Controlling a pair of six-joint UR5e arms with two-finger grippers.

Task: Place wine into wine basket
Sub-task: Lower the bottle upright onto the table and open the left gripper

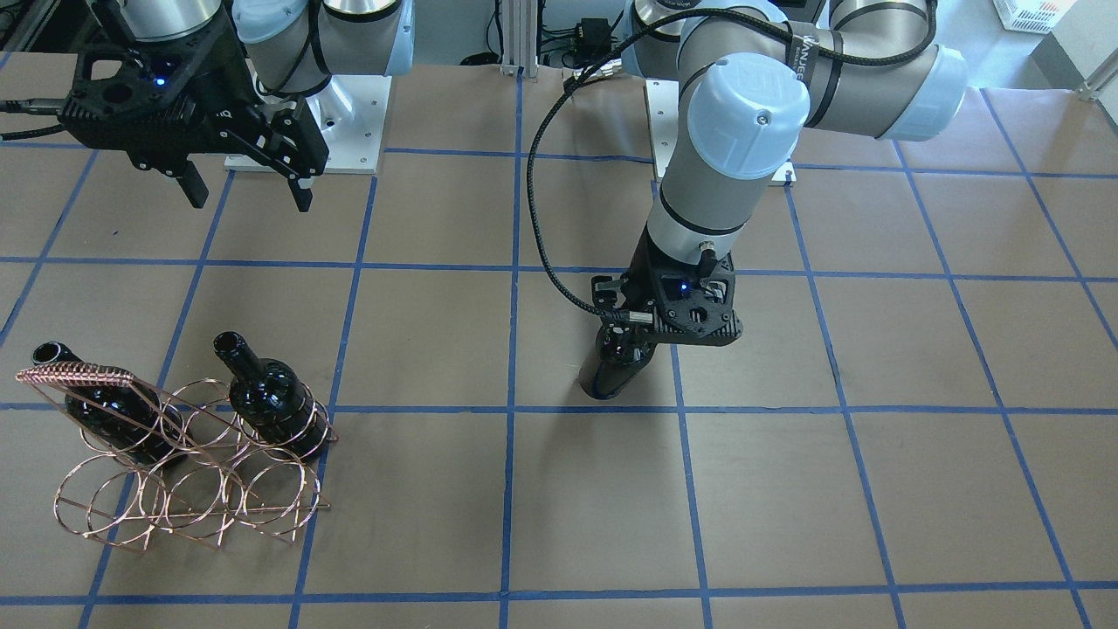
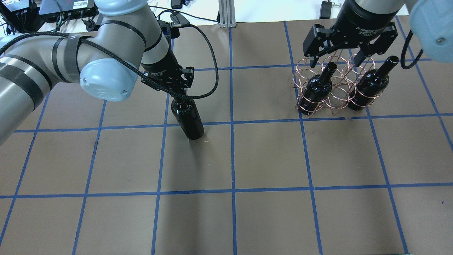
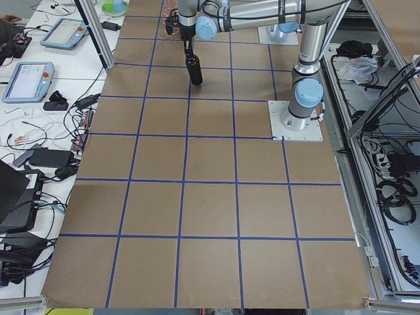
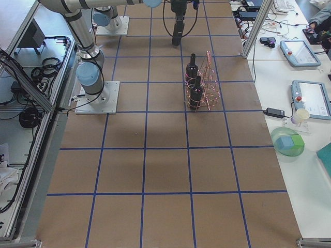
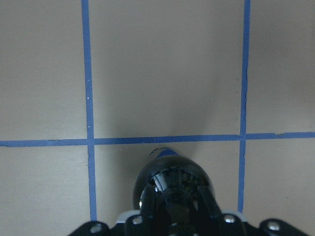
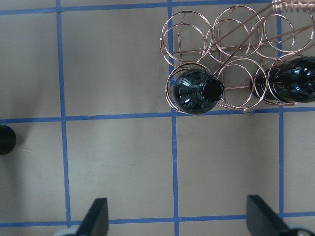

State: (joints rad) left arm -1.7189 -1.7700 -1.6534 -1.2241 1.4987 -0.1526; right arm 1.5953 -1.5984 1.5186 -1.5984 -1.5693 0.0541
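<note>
My left gripper (image 2: 177, 97) is shut on the neck of a near-black wine bottle (image 2: 188, 121). The bottle is upright at or just above the table, left of centre. It also shows in the front view (image 1: 605, 377) and, from above, in the left wrist view (image 5: 172, 184). The copper wire wine basket (image 2: 320, 69) stands at the far right, also visible in the front view (image 1: 188, 494). Two look-alike bottles (image 2: 316, 89) (image 2: 370, 86) stand in its outer loops; the loop between them holds none. My right gripper (image 2: 336, 58) is open and empty, high above the basket (image 6: 197, 34).
The brown table carries a blue tape grid (image 2: 231, 124). The arms' white base plates (image 1: 349, 131) sit at the robot's edge. Side benches hold tablets (image 3: 26, 79) and cables, off the table.
</note>
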